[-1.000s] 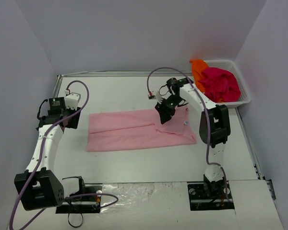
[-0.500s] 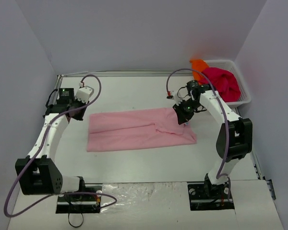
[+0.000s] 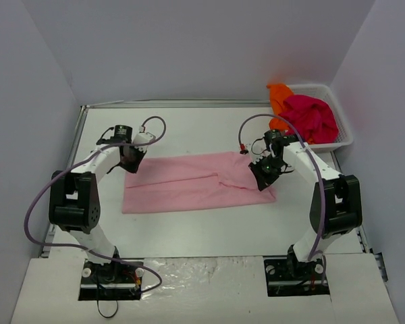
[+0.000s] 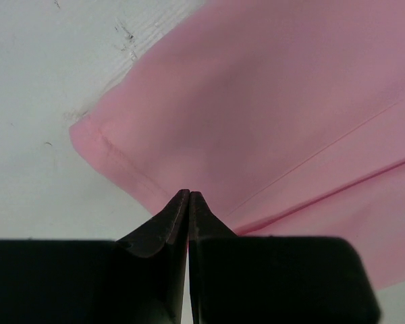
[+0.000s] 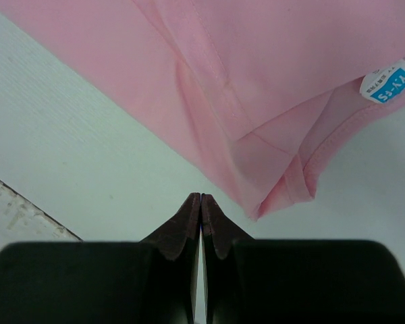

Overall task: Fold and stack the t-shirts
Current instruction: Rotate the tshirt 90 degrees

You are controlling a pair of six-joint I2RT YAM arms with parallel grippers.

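Observation:
A light pink t-shirt [image 3: 196, 182] lies flat on the white table, folded into a long strip. My left gripper [image 3: 130, 162] is at its back left corner. In the left wrist view that gripper [image 4: 189, 193] is shut, its tips over the shirt's hem [image 4: 115, 152], and the cloth [image 4: 270, 101] stays flat with no fold pulled up. My right gripper [image 3: 262, 177] is at the shirt's right end. In the right wrist view it [image 5: 201, 196] is shut over bare table, just beside the shirt's corner [image 5: 277, 196]. The neck label [image 5: 389, 82] shows there.
A white mesh basket [image 3: 344, 135] at the back right holds a magenta-red t-shirt [image 3: 310, 118] and an orange t-shirt [image 3: 279, 94]. Grey walls close in the table on three sides. A raised rim [image 3: 81, 128] runs along the left edge.
My left arm swung in from the far left to the shirt's back left corner and its gripper shut. My right gripper moved off the shirt to its right end and shut.

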